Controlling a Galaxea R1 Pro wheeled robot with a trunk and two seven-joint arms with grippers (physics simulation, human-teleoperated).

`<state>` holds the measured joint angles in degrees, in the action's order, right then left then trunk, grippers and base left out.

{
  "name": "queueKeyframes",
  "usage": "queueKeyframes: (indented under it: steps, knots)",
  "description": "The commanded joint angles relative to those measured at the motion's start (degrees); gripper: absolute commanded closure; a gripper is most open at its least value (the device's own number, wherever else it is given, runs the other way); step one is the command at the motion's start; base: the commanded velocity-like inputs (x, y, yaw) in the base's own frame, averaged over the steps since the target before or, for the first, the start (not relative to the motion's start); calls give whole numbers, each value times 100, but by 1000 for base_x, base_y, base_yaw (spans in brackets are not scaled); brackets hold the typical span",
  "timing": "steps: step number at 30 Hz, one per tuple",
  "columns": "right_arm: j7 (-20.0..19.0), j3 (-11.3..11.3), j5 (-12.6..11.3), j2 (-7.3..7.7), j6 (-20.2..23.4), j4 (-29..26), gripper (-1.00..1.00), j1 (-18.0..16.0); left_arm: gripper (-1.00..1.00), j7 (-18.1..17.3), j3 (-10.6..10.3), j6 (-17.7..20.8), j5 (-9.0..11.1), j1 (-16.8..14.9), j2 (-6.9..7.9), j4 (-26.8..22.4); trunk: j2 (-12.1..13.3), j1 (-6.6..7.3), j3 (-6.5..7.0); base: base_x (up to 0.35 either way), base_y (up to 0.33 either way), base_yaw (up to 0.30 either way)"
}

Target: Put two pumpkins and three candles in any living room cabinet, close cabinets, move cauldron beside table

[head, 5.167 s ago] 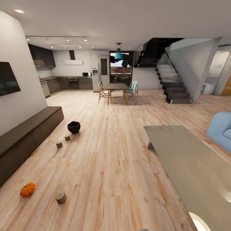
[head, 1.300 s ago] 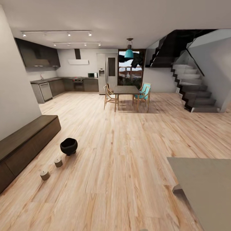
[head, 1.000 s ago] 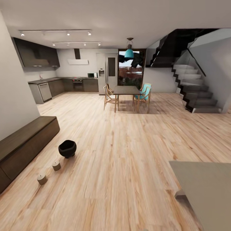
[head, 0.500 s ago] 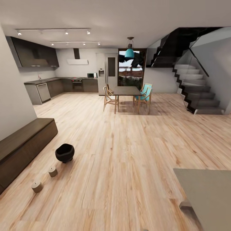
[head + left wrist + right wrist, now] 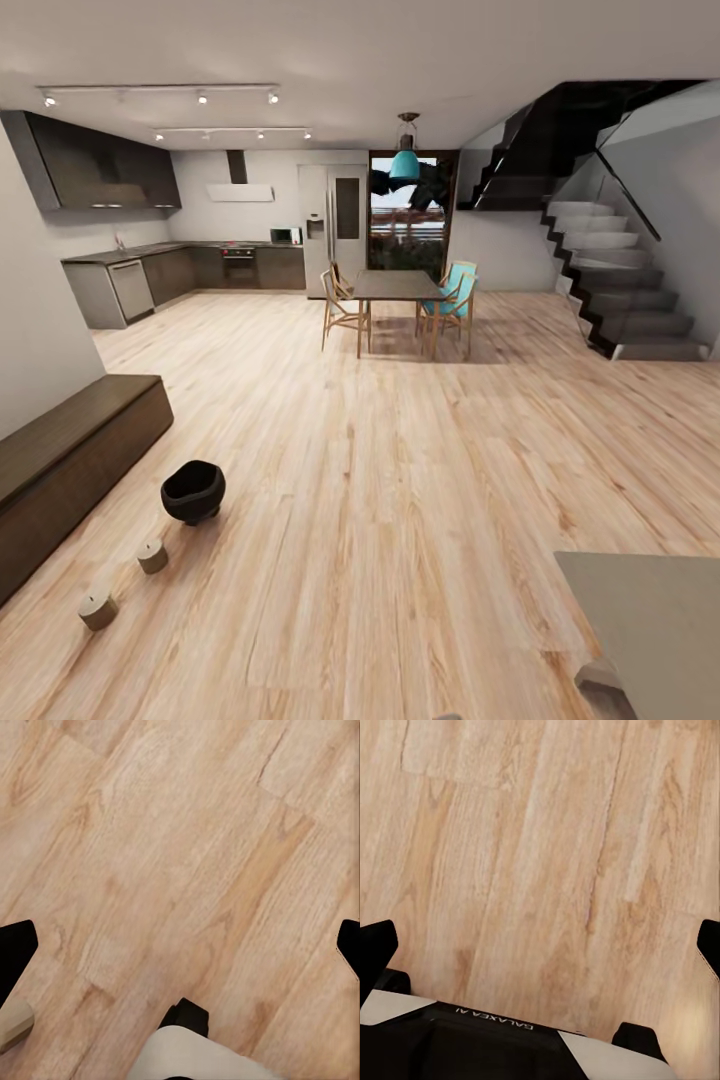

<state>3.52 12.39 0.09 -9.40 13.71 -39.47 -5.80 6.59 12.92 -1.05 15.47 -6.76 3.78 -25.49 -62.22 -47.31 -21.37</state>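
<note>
The cauldron point(image 5: 193, 491) is set on the floor point(image 5: 400, 520) right of the cabinet point(image 5: 70, 455), with 2 candles point(image 5: 152, 556) point(image 5: 97, 608) nearer; a table point(image 5: 650, 620) is placed right.

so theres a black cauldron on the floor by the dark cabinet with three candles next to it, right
Not quite: the head view shows two candles, not three, one nearer the black cauldron and one further off. The rest holds: all are on the floor beside the dark cabinet.
</note>
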Motion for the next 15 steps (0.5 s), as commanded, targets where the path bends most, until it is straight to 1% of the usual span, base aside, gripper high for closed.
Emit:
queueKeyframes:
  steps: [1, 15]
  knots:
    - [0, 0, 0, 0, 0, 0, -100, -1, -100, 0, 0, 0, 0, 0, 0, 0, 0, 0, 0, 270, 0, 0]
    - [0, -3, 0, 0, 0, -2, -100, 0, -100, 0, 0, 0, 0, -1, 2, 0, 0, 0, 0, 270, 0, 0]
